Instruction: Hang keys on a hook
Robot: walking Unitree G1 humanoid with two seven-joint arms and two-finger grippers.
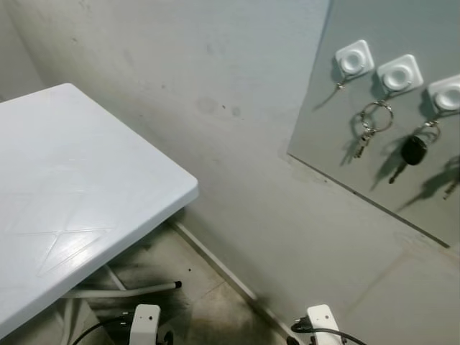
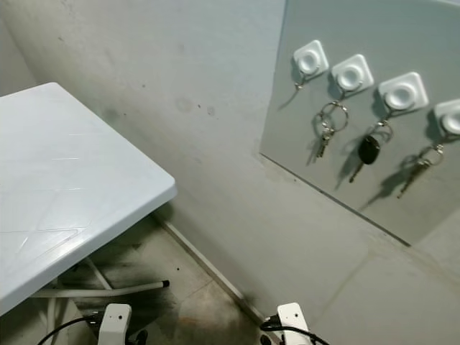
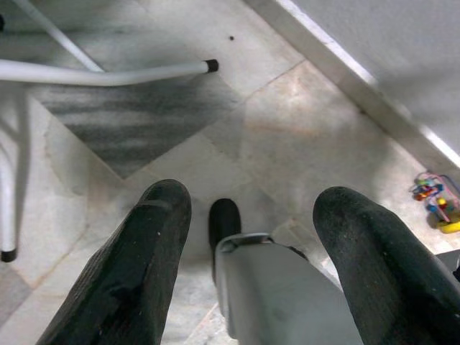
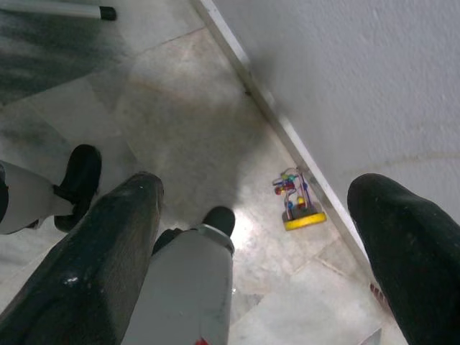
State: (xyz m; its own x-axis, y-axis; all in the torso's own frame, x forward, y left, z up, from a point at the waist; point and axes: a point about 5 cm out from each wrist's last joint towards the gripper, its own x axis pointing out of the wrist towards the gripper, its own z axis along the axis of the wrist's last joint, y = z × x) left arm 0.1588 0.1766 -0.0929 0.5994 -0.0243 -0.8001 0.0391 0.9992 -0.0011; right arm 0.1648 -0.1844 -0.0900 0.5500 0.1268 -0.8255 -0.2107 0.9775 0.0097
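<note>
Both claws hang low and wide open, left claw [image 3: 248,266] and right claw [image 4: 259,244], holding nothing. Three key sets hang on the square white wall hooks [image 2: 350,74]; the first hook [image 2: 309,59] is free. White plastic counter [image 1: 65,194] stands beside; small colourful toy [image 4: 298,201] lies on the floor.

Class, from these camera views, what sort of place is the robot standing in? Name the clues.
Probably a home entryway or utility corner: a wall board of white hooks carrying keys, a white folding table, and a small toy on the tiled floor.
</note>
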